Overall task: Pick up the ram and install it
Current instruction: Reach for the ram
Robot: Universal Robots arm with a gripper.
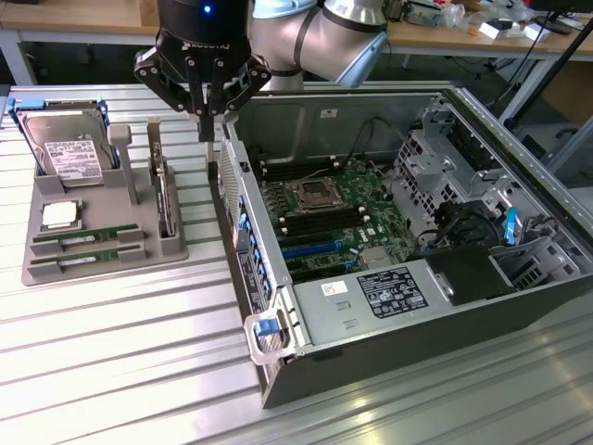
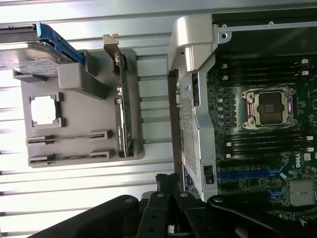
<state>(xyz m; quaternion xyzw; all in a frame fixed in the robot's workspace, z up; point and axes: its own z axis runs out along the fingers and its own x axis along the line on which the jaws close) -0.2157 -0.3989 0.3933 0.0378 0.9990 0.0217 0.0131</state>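
Two green ram sticks stand on their long edges in slots at the front of the grey holder tray (image 1: 139, 243): one ram stick (image 1: 88, 238) (image 2: 69, 139) sits behind the other (image 1: 83, 260) (image 2: 69, 158). My gripper (image 1: 209, 130) (image 2: 168, 181) hangs above the gap between the tray and the open computer case (image 1: 278, 371). Its fingers are shut together with nothing between them. The rams lie well off to the exterior view's left of the gripper and lower. Dark memory slots (image 1: 320, 221) (image 2: 267, 144) flank the processor socket (image 1: 310, 193) on the motherboard.
The tray also holds a silver hard drive (image 1: 65, 148), a square processor chip (image 1: 58, 215) and an upright expansion card (image 1: 164, 190). The case's side wall (image 1: 243, 222) stands between tray and motherboard. A drive cage (image 1: 445, 148) and cables sit at the exterior view's right.
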